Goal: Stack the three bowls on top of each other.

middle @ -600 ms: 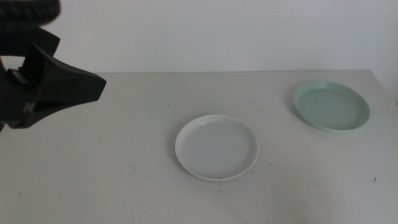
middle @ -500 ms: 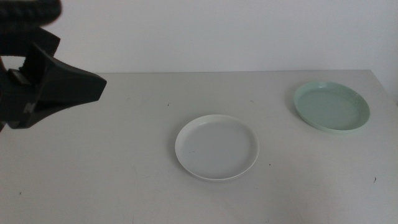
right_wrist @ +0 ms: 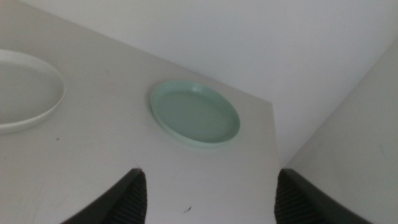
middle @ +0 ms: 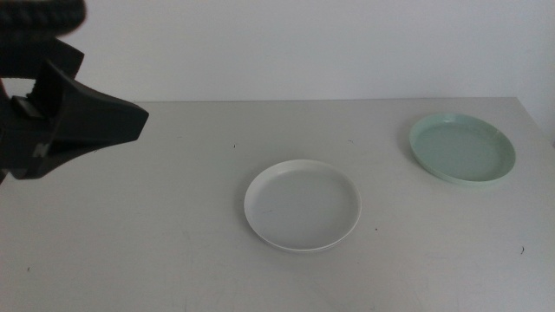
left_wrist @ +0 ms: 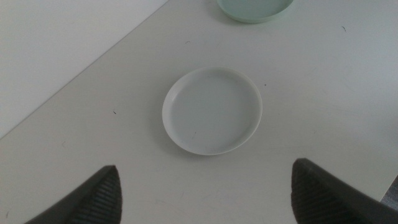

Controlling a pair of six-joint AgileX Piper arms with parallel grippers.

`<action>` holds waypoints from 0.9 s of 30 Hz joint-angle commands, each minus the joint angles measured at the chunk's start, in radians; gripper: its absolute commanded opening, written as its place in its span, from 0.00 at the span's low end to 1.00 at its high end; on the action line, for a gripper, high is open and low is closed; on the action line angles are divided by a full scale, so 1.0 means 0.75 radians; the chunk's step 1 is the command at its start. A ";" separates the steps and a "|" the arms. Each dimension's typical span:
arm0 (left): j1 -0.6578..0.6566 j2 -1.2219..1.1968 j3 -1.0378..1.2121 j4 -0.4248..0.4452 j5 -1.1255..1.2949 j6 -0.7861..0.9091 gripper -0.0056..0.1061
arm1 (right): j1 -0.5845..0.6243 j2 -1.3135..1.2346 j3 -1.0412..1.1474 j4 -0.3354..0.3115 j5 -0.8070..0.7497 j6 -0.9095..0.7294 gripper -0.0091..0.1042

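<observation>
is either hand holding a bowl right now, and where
Nothing is held. The left hand and right hand are both open and empty, apart from the white round plastic bowl and mint green one.

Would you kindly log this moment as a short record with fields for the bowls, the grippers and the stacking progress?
white bowl: table centre, empty
mint green bowl: far right of table, empty, apart from the white one
third bowl: not visible
left gripper: raised at left side, jaws open, empty
right gripper: jaws open, empty, facing the mint green bowl
stacking: not started

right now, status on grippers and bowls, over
Left gripper open, high at left side. Right gripper open, near mint green bowl. Two bowls visible, apart, unstacked. Nothing between them.
</observation>
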 commanded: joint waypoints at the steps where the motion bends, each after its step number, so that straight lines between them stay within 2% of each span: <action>1: 0.001 -0.016 -0.033 -0.026 -0.075 -0.015 0.99 | 0.001 0.114 -0.155 -0.023 0.071 -0.002 0.54; 6: 0.001 -0.016 -0.033 -0.026 -0.075 -0.015 0.99 | 0.001 0.319 -0.366 -0.050 0.285 0.089 0.54; 9: 0.001 -0.016 -0.033 -0.026 -0.075 -0.015 0.99 | 0.001 0.443 -0.478 -0.068 0.358 0.301 0.54; 13: 0.001 -0.016 -0.033 -0.026 -0.075 -0.015 0.99 | 0.001 0.624 -0.635 -0.155 0.463 0.616 0.54; 16: 0.001 -0.016 -0.033 -0.026 -0.075 -0.015 0.99 | 0.001 0.746 -0.728 -0.194 0.527 0.737 0.54; 27: 0.001 -0.016 -0.033 -0.026 -0.075 -0.015 0.99 | 0.001 1.186 -1.024 -0.230 0.576 0.806 0.54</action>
